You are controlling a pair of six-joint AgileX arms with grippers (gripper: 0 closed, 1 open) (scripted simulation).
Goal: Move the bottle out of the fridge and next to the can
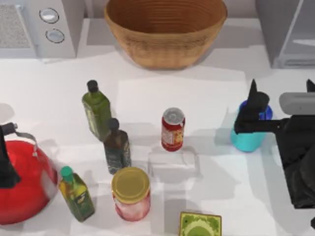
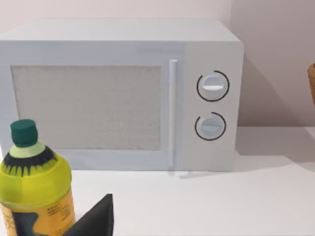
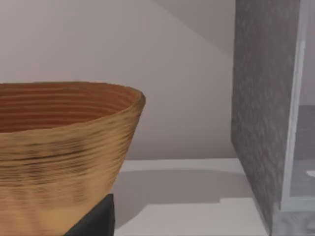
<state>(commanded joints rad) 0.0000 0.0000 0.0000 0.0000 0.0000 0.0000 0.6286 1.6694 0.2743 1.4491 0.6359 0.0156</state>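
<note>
The teal bottle [image 1: 247, 135] is out of the fridge [image 1: 288, 34] and stands upright on the worktop [image 1: 216, 88] at the right side, well forward of the grey appliance, whose pale door panel sits at the back right corner. So the first half of the job looks done. The right tool [image 1: 252, 112] is over the bottle's top, dark fingers [image 1: 252, 98] passing above the blue shoulder and cap; it looks open, with no bottle between its fingers. I judge the bottle to be let go where it stands, with the carry finished rather than under way.

The red can [image 1: 173, 129] waits upright near the middle of the worktop, and there is open white surface between it and the bottle. They are near each other. What is left: draw the right arm away.

Watch the neighbours on the can's far side: the dark olive glass bottle [image 1: 116, 146], a green oil bottle [image 1: 96, 110] and the gold-lidded jar [image 1: 131, 193], so the free side is the right one.

The left arm sits parked at the left by the red kettle [image 1: 24, 182]; its wrist camera faces the white microwave [image 2: 123, 93]. Whether its tool is wide or narrow, I cannot tell.
</note>
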